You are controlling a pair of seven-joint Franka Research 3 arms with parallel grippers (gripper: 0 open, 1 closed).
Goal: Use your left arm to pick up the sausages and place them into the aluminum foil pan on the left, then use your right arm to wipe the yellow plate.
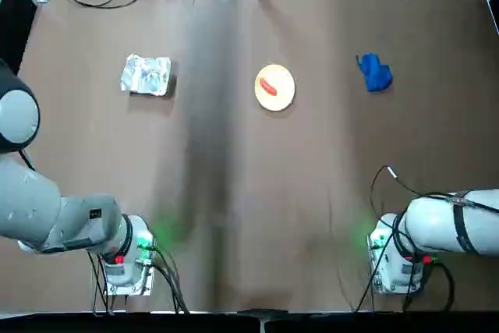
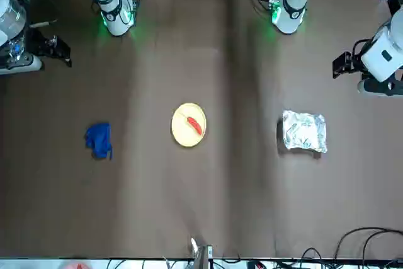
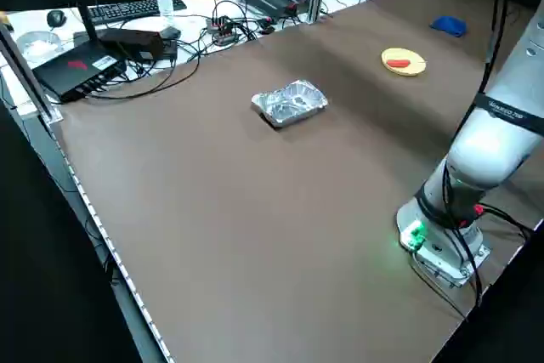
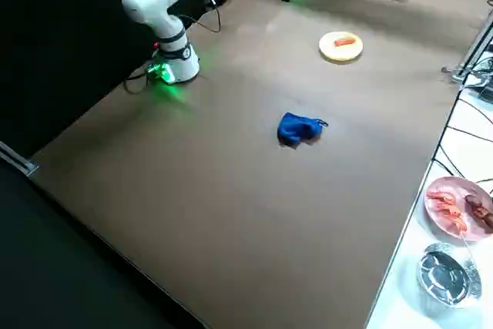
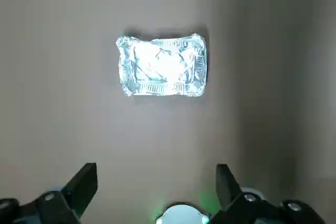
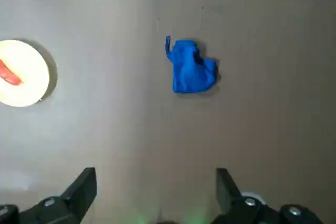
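Crumpled blue cloth [image 1: 375, 72] on the brown table [image 1: 249, 216], alone.

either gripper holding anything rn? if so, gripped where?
Nothing held. Left gripper and right gripper are both open and empty, high above the table. Sausage sits on the yellow plate.

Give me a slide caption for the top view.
Sausage on yellow plate, foil pan left, blue cloth right.

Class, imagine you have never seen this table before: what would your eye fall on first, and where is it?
Three small things stand in a row across the bare brown table: a yellow plate in the middle with a red sausage on it, a shiny aluminum foil pan to the robot's left, and a crumpled blue cloth to its right.
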